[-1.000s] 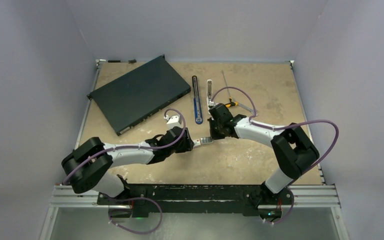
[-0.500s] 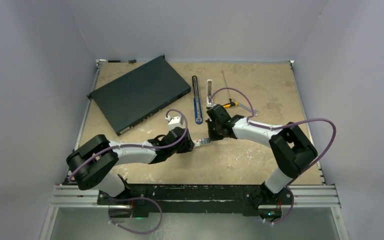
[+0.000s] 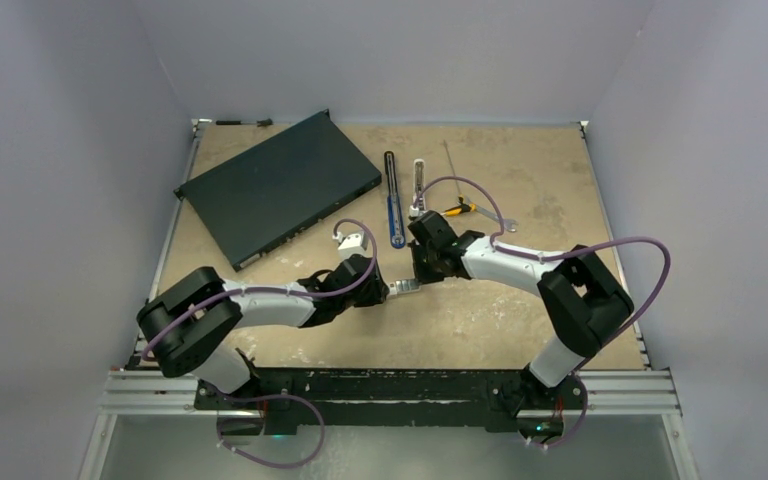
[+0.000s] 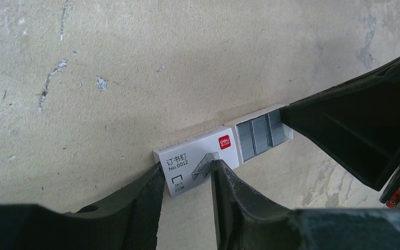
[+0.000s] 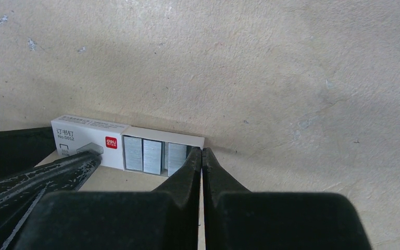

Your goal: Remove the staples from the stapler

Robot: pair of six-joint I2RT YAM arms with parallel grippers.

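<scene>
A white staple box (image 4: 187, 156) lies on the tan table, its tray slid out to the right. Silver-grey staples (image 4: 260, 135) lie in rows in that tray. My left gripper (image 4: 187, 169) has closed on the sleeve's near end, one finger against the short end and the other fingertip on its face. My right gripper (image 5: 202, 151) is shut and empty, its tips at the far end of the tray, next to the staples (image 5: 143, 155). From above, both grippers (image 3: 385, 290) (image 3: 422, 272) meet at the box (image 3: 405, 286). The stapler (image 3: 392, 200) lies opened beyond them.
A flat dark equipment case (image 3: 275, 185) lies at the back left. A silver bar (image 3: 419, 180) lies beside the stapler. A yellow-handled tool (image 3: 457, 209) and a thin metal rod (image 3: 450, 160) rest behind the right arm.
My left gripper's jaws have narrowed onto the box sleeve and the arm has edged forward. The right arm has shifted slightly left, still shut.
</scene>
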